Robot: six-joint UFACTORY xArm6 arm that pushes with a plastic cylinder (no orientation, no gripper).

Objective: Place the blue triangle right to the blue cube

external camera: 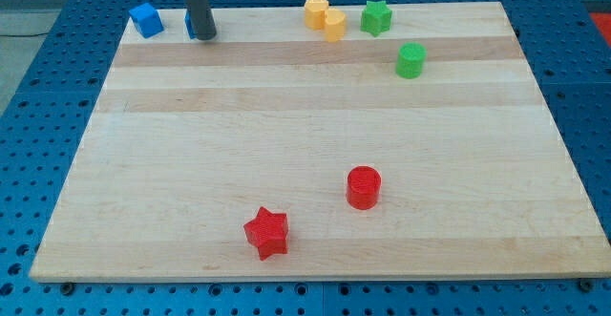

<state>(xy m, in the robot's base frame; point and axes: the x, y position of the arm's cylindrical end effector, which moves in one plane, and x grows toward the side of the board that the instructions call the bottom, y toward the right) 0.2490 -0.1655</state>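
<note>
The blue cube [145,19] sits at the board's top left corner. The blue triangle [190,25] lies just to its right, mostly hidden behind my dark rod; only a sliver of blue shows on the rod's left side. My tip [204,36] rests on the board against the triangle's right side, a short way right of the cube.
Two yellow blocks [325,16] and a green star [376,16] sit at the top middle, with a green block [410,60] below them. A red cylinder [364,186] and a red star [266,233] lie near the view's bottom. The wooden board [305,125] rests on a blue perforated table.
</note>
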